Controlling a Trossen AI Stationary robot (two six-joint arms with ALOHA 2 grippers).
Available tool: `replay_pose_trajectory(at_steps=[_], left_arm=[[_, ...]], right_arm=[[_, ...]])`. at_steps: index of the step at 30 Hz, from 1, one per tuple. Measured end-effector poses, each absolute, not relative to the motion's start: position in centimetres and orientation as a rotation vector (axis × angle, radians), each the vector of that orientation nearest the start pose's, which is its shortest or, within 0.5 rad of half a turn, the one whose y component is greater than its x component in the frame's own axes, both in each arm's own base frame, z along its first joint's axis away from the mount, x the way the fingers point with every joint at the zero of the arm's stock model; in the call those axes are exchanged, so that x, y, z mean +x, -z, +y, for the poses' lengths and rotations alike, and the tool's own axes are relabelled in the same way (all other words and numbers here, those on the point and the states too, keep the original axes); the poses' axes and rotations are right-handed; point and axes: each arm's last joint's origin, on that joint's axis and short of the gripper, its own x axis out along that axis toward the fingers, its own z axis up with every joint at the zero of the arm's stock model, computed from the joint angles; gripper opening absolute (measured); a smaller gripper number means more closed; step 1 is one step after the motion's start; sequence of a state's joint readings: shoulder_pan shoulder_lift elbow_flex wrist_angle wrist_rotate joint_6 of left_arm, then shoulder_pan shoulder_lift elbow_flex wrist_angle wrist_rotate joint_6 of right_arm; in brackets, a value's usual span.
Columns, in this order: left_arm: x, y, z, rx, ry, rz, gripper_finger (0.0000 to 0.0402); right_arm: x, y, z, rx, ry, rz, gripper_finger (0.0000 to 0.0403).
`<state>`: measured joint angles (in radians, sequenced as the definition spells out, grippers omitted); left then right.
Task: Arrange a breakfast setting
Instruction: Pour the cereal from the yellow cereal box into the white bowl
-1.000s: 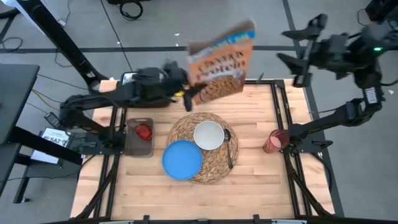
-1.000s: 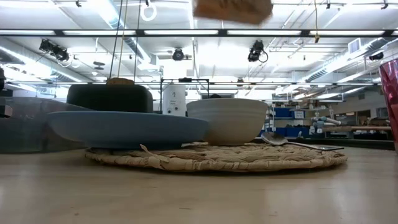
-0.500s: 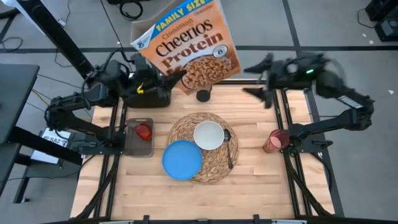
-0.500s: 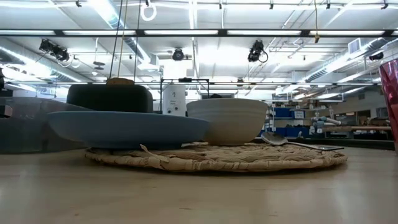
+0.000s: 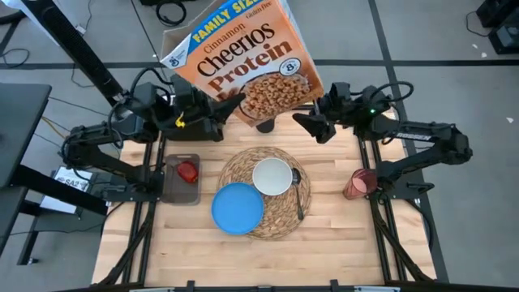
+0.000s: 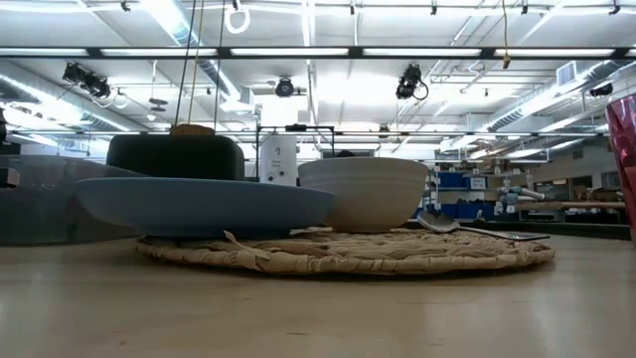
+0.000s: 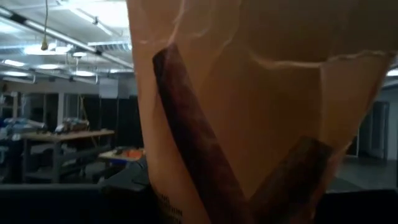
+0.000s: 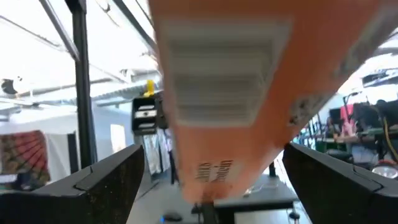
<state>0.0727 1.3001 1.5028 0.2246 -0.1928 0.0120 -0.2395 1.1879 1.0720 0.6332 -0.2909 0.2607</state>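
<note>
Right gripper now nearer the cereal box, seemingly open.

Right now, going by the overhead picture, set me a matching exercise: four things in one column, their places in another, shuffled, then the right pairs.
Things:
1. white bowl
2. blue plate
3. translucent red cup
4. red apple

Places:
A. in the dark tray left of the placemat
B. on bare wood near the table's right edge
C. wholly on the woven placemat, beside the dark spoon
D. overhanging the placemat's near-left edge

Pairs: 1-C, 2-D, 3-B, 4-A
</note>
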Motion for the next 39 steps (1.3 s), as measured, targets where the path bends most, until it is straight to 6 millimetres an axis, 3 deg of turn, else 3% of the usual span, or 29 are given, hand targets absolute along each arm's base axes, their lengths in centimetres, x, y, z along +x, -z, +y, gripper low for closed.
replay_pose_trajectory(at_steps=[5, 13, 23, 34, 39], left_arm=[[28.1, -49.5, 2.6, -0.019, -0.256, -0.403, 0.0200], [28.0, -49.9, 2.4, -0.018, -0.232, -0.450, 0.0201], [30.1, -49.0, 2.6, -0.037, -0.225, -0.466, 0.0201], [30.5, -48.9, 2.5, -0.045, -0.190, -0.503, 0.0201], [30.5, -48.9, 2.5, -0.053, -0.194, -0.508, 0.0201]], right_arm=[[25.7, -42.9, -5.5, 0.134, -0.115, -0.586, 0.0368], [25.4, -43.5, -5.7, 0.148, -0.095, -0.672, 0.0365], [25.0, -43.9, -5.7, 0.147, -0.083, -0.727, 0.0319], [24.7, -44.2, -5.4, 0.114, -0.124, -0.755, 0.0377], [24.6, -44.3, -5.5, 0.118, -0.091, -0.775, 0.0369]])
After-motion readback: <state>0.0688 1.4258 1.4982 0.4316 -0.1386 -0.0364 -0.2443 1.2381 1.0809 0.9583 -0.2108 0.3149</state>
